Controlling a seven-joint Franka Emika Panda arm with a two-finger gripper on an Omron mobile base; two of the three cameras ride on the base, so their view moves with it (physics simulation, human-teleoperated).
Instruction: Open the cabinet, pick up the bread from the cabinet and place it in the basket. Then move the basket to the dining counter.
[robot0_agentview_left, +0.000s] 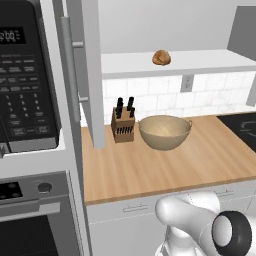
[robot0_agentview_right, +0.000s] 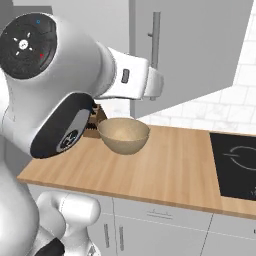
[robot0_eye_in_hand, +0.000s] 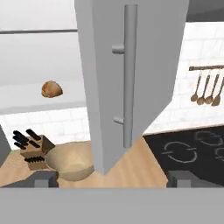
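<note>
The grey cabinet stands open: its left door (robot0_agentview_left: 92, 75) is swung out edge-on and its right door (robot0_eye_in_hand: 131, 78) hangs in front of the hand camera, bar handle (robot0_eye_in_hand: 128, 74) facing it. The bread (robot0_agentview_left: 161, 57) (robot0_eye_in_hand: 52, 89), a small golden-brown bun, lies on the white shelf (robot0_agentview_left: 210, 62). Below it the tan basket (robot0_agentview_left: 164, 131) (robot0_agentview_right: 123, 135) (robot0_eye_in_hand: 72, 161) sits empty on the wooden worktop. My gripper (robot0_eye_in_hand: 114, 179) is open, fingertips wide apart, holding nothing, short of the right door and well right of the bread.
A knife block (robot0_agentview_left: 123, 125) (robot0_eye_in_hand: 33, 148) stands just left of the basket. The black microwave (robot0_agentview_left: 25, 75) and oven (robot0_agentview_left: 30, 220) fill the left. A black cooktop (robot0_agentview_right: 235, 160) lies at the right. Wooden utensils (robot0_eye_in_hand: 205, 87) hang on the tile wall.
</note>
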